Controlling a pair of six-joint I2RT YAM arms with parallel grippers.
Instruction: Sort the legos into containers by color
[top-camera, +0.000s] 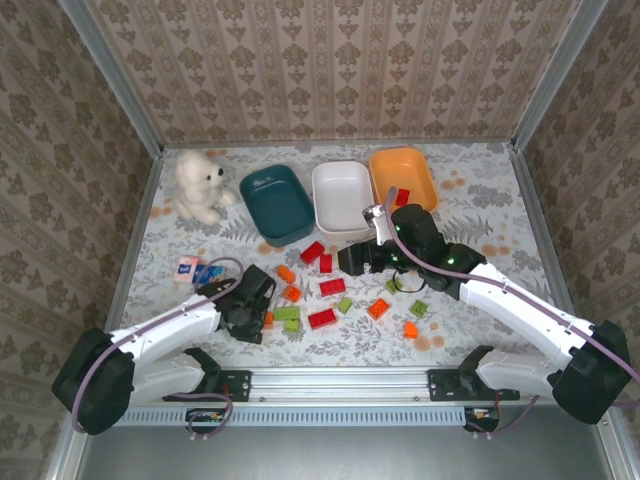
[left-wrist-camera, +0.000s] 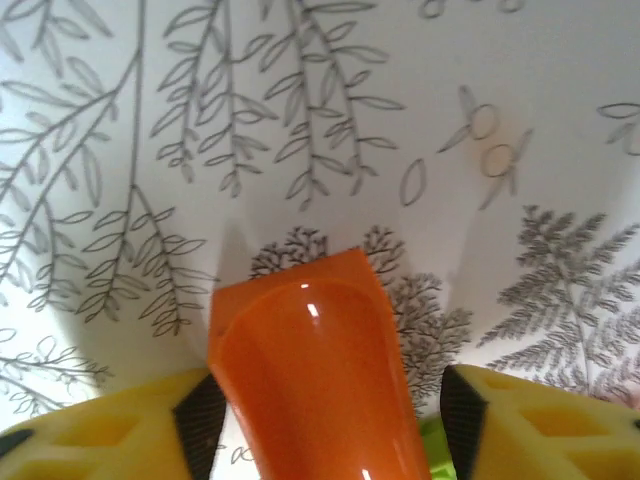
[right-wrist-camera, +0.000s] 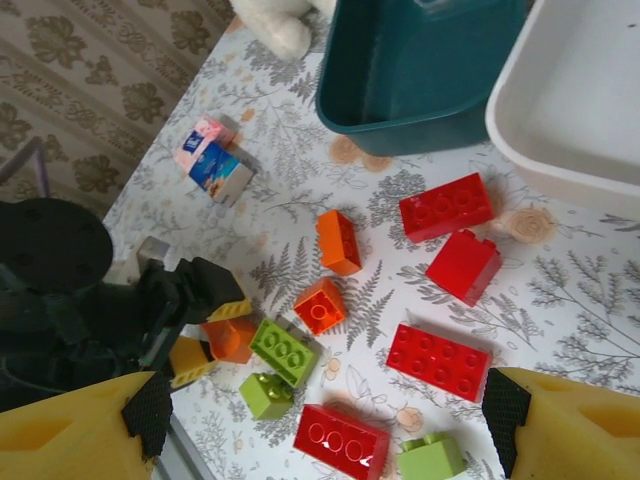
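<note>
One glossy orange plastic brick (left-wrist-camera: 300, 340), smooth-sided and hard-edged, is straddled by the left claw (left-wrist-camera: 330, 425) at the near left of the scatter on the leaf-patterned bench (top-camera: 470, 190). The jaws are not yet clenched: one dark pad touches the brick, while a gap is seen at the other. If they are closed off-centre, the slick brick could be twisted or squirted out, and the light green studded brick (right-wrist-camera: 285, 350) just beside it could be knocked. The right claw (right-wrist-camera: 325, 408) is spread wide and empty above the red studded bricks (right-wrist-camera: 438, 362). The orange rounded dish (top-camera: 405, 172) lies at the far right, beside the white dish (top-camera: 343, 195) and the dark teal dish (top-camera: 276, 203).
</note>
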